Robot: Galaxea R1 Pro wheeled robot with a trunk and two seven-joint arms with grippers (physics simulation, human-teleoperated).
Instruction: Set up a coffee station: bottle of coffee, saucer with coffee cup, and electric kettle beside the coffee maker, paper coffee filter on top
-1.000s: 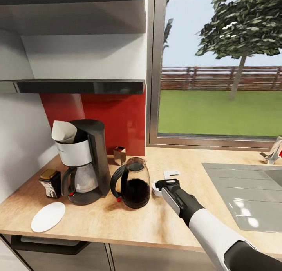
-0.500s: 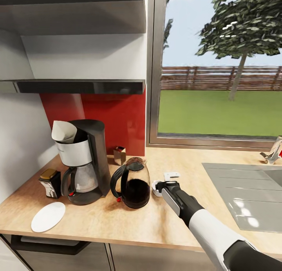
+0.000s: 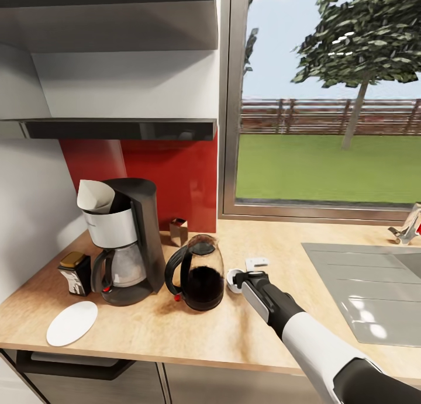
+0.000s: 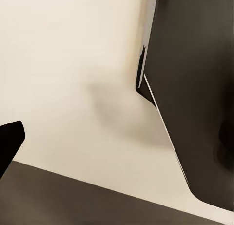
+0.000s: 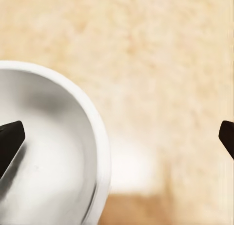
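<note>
A: Right hand?
B: Hanging over the coffee cup on the desk, just right of the electric kettle. In the wrist view the fingers are standing wide apart, one tip over the cup's bowl, the other outside the rim. Not clamping anything.

A: Touching the cup?
B: Probably not, but the angle is poor.

A: Left hand?
B: The wrist view is giving one dark fingertip against a pale surface and a dark panel. Can't tell if it's apart or together.

A: The rest?
B: The coffee maker is standing at the desk's left end, the paper coffee filter sitting in its top. The bottle of coffee is just left of it, the saucer lying bare in front near the edge. The kettle is just right of the maker. The kitchen shelf is running above.
</note>
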